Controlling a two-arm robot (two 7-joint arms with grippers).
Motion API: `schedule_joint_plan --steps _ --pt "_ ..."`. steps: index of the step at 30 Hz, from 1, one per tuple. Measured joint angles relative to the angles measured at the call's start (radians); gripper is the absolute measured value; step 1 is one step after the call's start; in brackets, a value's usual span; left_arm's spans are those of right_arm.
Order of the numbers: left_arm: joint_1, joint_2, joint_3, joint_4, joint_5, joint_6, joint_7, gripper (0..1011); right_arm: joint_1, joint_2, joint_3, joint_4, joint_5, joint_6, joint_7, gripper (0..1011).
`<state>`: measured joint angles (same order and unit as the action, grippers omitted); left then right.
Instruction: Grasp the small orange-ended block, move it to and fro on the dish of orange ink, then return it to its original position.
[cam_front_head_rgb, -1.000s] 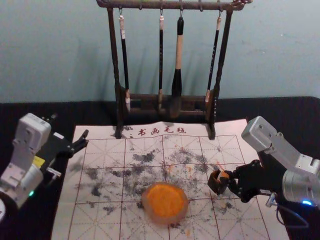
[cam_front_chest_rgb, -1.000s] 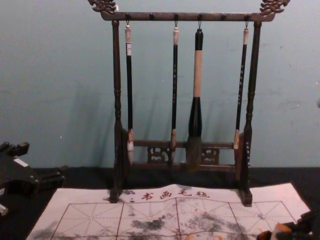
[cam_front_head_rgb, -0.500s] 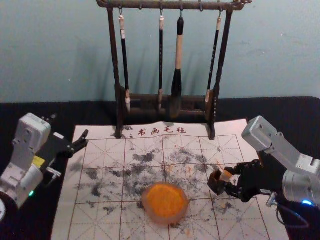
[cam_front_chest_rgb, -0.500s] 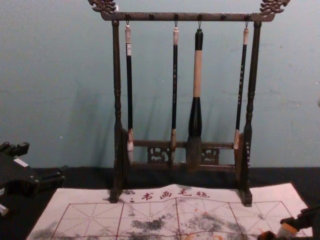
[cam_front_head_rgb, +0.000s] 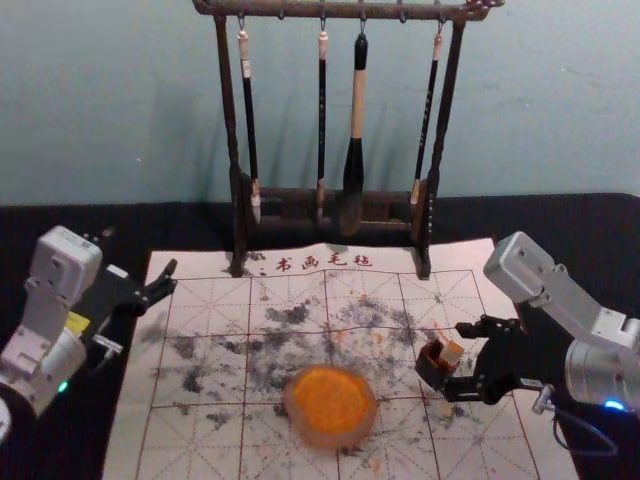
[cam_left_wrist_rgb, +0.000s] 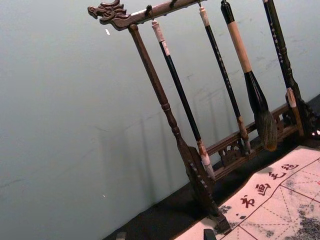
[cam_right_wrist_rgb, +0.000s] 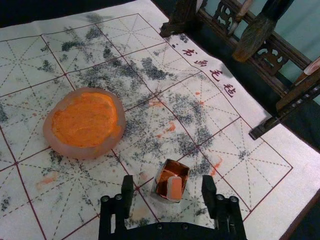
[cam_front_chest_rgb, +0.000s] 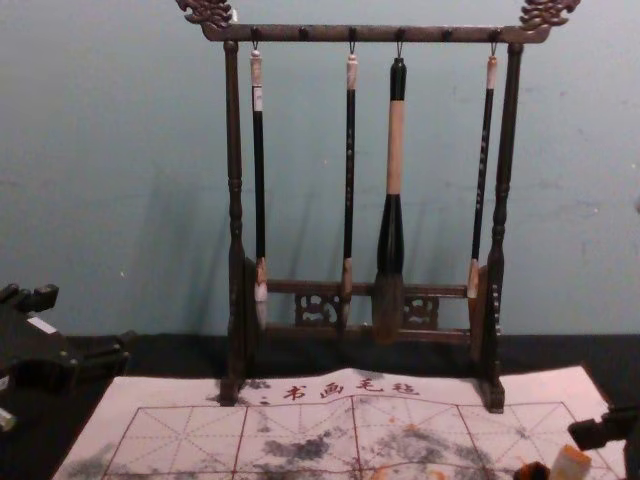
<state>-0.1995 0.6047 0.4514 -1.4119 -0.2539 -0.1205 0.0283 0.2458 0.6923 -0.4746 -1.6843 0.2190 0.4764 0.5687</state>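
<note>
My right gripper (cam_front_head_rgb: 468, 358) stands open at the right of the mat, its fingers apart around the small block (cam_front_head_rgb: 452, 353), which leans in the small brown box (cam_front_head_rgb: 434, 366). In the right wrist view the block (cam_right_wrist_rgb: 174, 188) rests inside the box (cam_right_wrist_rgb: 171, 172), with an orange end up, between and beyond the open right gripper (cam_right_wrist_rgb: 167, 184); neither finger touches it. The dish of orange ink (cam_front_head_rgb: 331, 404) sits on the mat, left of the box; the right wrist view shows the dish (cam_right_wrist_rgb: 85, 122) too. My left gripper (cam_front_head_rgb: 166, 281) is parked at the mat's far left corner.
A dark wooden rack (cam_front_head_rgb: 436, 165) with several hanging brushes stands at the mat's far edge, before the wall. The ink-stained mat (cam_front_head_rgb: 200, 345) with red grid lines covers the middle of the black table.
My right gripper has opened and let go of the block, which now leans in the box. The right arm has hardly moved, and the left arm is still.
</note>
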Motion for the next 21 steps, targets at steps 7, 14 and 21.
schedule_joint_plan --steps 7,14,21 --pt "0.0 0.0 0.0 0.0 0.0 0.0 0.0 1001 -0.002 0.0 0.001 -0.002 0.0 -0.004 -0.004 993" --pt "0.0 0.0 0.0 0.0 0.0 0.0 0.0 1001 -0.05 -0.026 0.068 -0.03 0.036 -0.078 -0.068 1000" --pt "0.0 0.0 0.0 0.0 0.0 0.0 0.0 1001 -0.151 -0.099 0.179 -0.054 0.057 -0.264 -0.224 1000"
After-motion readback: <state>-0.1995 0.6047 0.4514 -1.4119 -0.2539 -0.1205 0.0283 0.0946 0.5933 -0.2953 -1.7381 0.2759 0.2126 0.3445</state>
